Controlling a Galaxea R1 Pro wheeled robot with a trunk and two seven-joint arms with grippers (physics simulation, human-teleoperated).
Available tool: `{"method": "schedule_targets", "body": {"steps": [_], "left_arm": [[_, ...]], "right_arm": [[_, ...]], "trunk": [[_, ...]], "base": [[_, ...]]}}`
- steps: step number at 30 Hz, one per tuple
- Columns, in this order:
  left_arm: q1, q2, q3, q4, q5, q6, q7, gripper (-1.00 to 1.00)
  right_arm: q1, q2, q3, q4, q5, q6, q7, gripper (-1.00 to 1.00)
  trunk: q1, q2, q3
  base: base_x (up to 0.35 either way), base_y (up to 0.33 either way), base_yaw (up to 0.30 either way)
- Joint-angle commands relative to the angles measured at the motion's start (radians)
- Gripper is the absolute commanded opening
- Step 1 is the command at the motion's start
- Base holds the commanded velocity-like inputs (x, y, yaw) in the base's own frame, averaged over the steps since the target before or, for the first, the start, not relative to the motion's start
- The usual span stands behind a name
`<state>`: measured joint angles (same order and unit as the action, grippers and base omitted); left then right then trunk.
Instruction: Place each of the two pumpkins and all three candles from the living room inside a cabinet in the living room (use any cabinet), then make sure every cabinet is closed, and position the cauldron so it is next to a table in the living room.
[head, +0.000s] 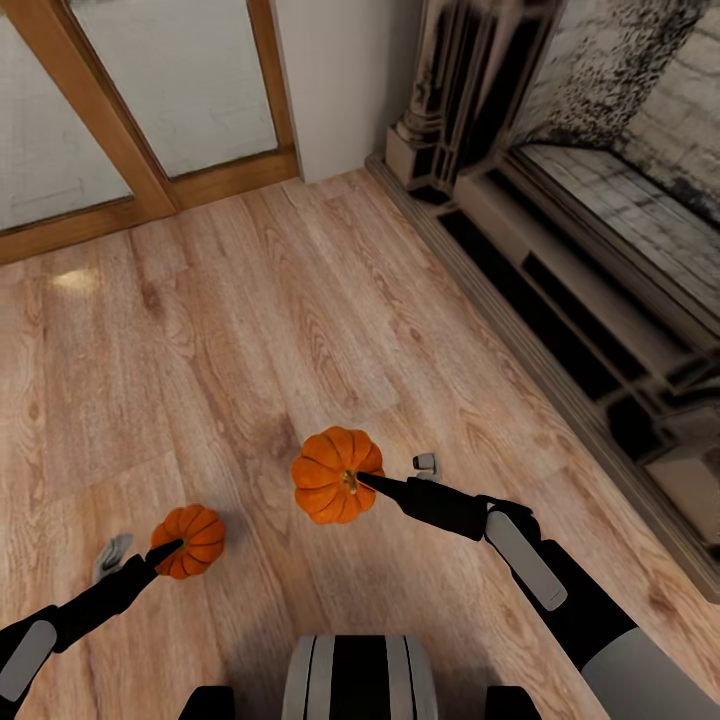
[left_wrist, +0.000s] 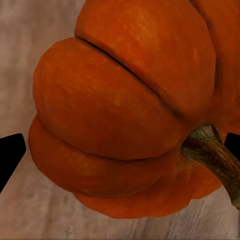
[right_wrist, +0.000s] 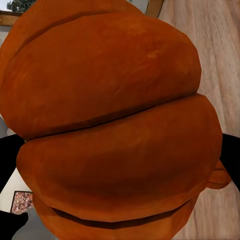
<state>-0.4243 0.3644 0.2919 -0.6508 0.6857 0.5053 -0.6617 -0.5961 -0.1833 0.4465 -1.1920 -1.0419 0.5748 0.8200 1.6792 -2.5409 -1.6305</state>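
I hold both pumpkins above the wood floor. My left gripper (head: 165, 552) is shut on the smaller-looking orange pumpkin (head: 190, 540). In the left wrist view that pumpkin (left_wrist: 120, 115) sits between the dark fingertips (left_wrist: 10, 157), its brown stem pointing toward one side. My right gripper (head: 372, 485) is shut on the other pumpkin (head: 335, 475), held higher and near the view's middle. This pumpkin (right_wrist: 115, 130) bulges between the right fingertips (right_wrist: 231, 155). The cabinet, candles and cauldron are out of view.
A dark carved fireplace surround (head: 460, 90) with a stone-lined opening and a stepped beige hearth (head: 560, 290) runs along the right. Wood-framed glass doors (head: 150, 110) stand at the back left. Light plank floor (head: 250, 330) stretches ahead of my base (head: 358, 680).
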Motion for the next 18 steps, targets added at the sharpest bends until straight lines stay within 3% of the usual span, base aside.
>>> {"method": "schedule_targets", "body": {"steps": [1, 4, 10, 18], "left_arm": [[0.000, 0.001, 0.001, 0.000, 0.004, 0.008, -0.002, -1.00], [0.000, 0.004, 0.002, 0.000, 0.005, 0.011, -0.024, -1.00], [-0.001, 0.020, 0.003, 0.001, 0.004, 0.029, -0.155, -1.00], [0.001, 0.083, 0.003, 0.007, 0.007, 0.191, -0.352, -1.00]], "right_arm": [[-0.001, -0.001, 0.002, 0.000, -0.009, 0.007, -0.002, -1.00], [-0.001, -0.001, 0.001, 0.000, -0.009, 0.007, -0.002, -1.00], [-0.001, -0.001, 0.001, 0.000, -0.009, 0.006, -0.002, -1.00], [-0.001, -0.001, -0.001, 0.012, -0.010, -0.001, -0.003, -1.00]], "trunk": [[-0.001, 0.000, 0.003], [-0.002, 0.001, 0.015], [-0.005, 0.002, 0.038], [-0.008, 0.004, 0.069]], "base": [[0.000, 0.000, 0.000], [0.000, 0.000, 0.000], [0.000, 0.000, 0.000], [0.000, 0.000, 0.000]]}}
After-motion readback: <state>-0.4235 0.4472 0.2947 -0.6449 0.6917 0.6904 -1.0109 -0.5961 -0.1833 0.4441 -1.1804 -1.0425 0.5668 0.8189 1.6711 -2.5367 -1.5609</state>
